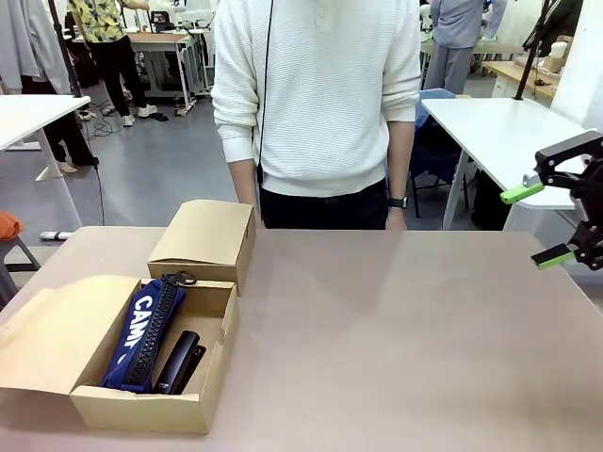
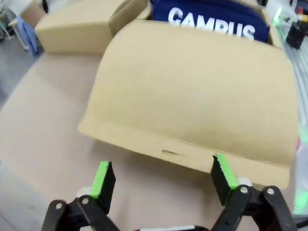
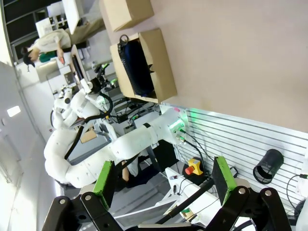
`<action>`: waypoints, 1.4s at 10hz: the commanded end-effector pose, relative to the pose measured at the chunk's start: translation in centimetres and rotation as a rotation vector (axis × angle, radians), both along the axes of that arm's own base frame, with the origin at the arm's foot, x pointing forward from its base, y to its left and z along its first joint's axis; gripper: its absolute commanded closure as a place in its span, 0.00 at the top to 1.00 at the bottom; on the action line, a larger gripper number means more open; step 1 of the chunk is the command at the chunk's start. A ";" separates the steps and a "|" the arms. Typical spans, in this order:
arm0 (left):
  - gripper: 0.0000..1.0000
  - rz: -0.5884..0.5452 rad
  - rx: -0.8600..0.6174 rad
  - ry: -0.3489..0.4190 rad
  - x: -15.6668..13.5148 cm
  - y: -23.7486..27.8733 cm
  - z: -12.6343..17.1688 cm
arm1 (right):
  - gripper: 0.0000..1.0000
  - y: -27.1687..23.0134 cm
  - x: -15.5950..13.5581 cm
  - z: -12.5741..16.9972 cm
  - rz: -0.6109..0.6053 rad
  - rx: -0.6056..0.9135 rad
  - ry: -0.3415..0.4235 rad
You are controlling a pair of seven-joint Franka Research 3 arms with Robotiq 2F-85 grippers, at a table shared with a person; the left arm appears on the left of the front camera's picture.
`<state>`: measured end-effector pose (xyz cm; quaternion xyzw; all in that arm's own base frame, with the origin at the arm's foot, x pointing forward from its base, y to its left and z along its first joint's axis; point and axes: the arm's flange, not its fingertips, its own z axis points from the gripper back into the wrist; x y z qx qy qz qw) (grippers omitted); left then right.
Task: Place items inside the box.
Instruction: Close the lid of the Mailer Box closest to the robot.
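At the counter's (image 1: pixel 396 339) near-left corner, the box (image 1: pixel 209 356) lies with its flap lid (image 1: pixel 57 334) folded flat outward, leaving the way in clear; the navy pencil case (image 1: pixel 146 330) and a black stapler (image 1: pixel 179 361) lie inside. Left hand (image 2: pixel 163 185), released, moves just outside the flap's free edge; right hand (image 1: pixel 552 221), also released and empty, hangs well clear at the far right, apparently idle.

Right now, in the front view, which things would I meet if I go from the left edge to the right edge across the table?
Big hinged flap lid of the wide brown cardboard box → navy zip pencil case printed in white → black stapler → person in a white sweater at the far side → right gripper with green-padded fingers.
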<state>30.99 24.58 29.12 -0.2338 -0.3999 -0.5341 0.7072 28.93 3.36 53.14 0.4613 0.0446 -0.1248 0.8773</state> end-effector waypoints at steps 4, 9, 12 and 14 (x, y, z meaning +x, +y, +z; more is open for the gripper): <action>1.00 -0.007 0.048 0.073 1.6 -2.8 -4.4 | 1.00 -0.2 0.1 0.0 0.017 0.003 -0.019; 1.00 0.010 0.123 0.094 1.1 -0.2 -4.8 | 1.00 -0.2 0.1 0.0 0.017 0.003 -0.019; 1.00 0.007 0.250 0.108 0.5 0.5 -6.1 | 1.00 -0.2 0.1 0.0 0.017 0.003 -0.019; 1.00 0.018 0.240 0.116 1.0 1.2 -6.6 | 1.00 -0.2 0.1 0.0 0.017 0.003 -0.019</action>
